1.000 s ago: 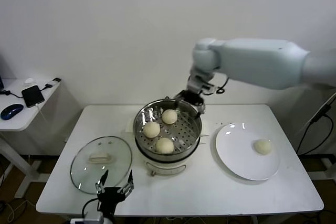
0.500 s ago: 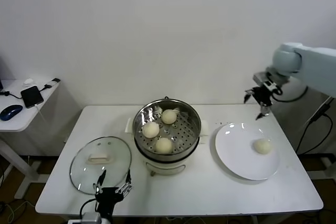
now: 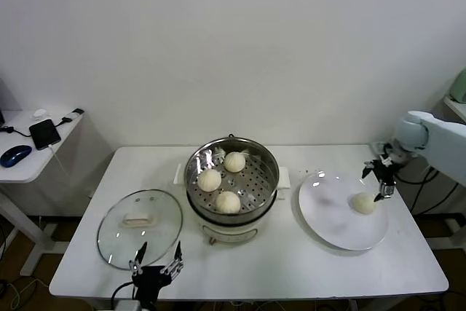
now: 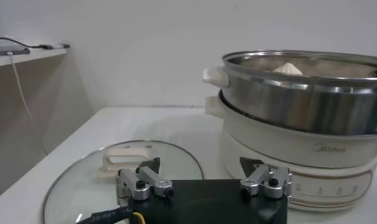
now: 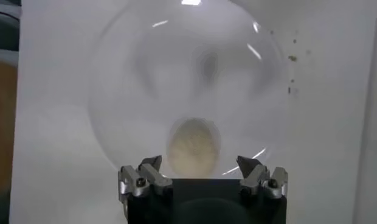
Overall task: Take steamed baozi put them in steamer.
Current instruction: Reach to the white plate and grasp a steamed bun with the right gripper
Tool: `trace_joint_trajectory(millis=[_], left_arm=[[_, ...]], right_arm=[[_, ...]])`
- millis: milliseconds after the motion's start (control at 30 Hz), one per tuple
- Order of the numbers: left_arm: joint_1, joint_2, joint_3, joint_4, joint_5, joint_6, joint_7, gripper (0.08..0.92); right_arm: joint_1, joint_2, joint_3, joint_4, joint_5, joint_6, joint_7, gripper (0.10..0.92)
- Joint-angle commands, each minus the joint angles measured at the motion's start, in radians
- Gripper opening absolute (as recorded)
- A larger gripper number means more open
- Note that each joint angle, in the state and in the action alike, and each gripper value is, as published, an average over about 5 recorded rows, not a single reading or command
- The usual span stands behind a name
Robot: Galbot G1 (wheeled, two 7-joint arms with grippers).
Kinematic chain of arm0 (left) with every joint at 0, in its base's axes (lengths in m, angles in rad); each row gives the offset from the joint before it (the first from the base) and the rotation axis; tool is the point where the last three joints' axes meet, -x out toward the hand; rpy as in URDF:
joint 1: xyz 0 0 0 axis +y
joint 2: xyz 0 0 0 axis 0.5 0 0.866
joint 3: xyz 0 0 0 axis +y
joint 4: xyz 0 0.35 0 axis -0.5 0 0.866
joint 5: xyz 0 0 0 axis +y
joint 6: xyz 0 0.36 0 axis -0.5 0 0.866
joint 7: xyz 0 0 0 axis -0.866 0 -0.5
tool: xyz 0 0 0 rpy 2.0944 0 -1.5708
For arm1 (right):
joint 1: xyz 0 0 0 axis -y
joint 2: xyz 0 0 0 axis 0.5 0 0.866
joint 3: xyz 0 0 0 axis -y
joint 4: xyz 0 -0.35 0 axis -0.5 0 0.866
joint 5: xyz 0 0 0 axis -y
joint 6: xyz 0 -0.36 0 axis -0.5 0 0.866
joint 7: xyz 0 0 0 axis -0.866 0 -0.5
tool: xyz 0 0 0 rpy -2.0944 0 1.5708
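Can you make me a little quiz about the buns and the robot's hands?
1. How many baozi lie in the steamer?
2. True or false: the glass lid is on the steamer.
3. The right gripper is: A) gripping the baozi on the plate, B) open above it, C) over the steamer.

Key: 1) three. 2) false, it lies on the table by the open left gripper. 3) B.

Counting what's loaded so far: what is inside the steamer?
Three steamed baozi sit on the perforated tray inside the steamer. Anything below that tray is hidden.
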Motion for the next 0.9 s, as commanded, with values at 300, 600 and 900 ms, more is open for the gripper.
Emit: trace_joint_trajectory(millis=[300, 600, 900], left_arm=[[0.005, 0.000, -0.001, 0.002, 0.001, -0.001, -0.002, 0.823], [0.003, 0.004, -0.001, 0.003, -0.002, -0.001, -0.002, 0.823], [0.007, 0.004, 0.005, -0.003, -0.002, 0.001, -0.003, 0.823]], right_arm=[[-0.282, 0.072, 0.286, -0.174, -0.167, -0.011, 0.046, 0.823], [-0.284, 0.093, 0.294, -0.190, -0.189, -0.005, 0.047, 0.822], [-0.252, 0.072, 0.281, -0.129, -0.179, -0.013, 0.028, 0.681]])
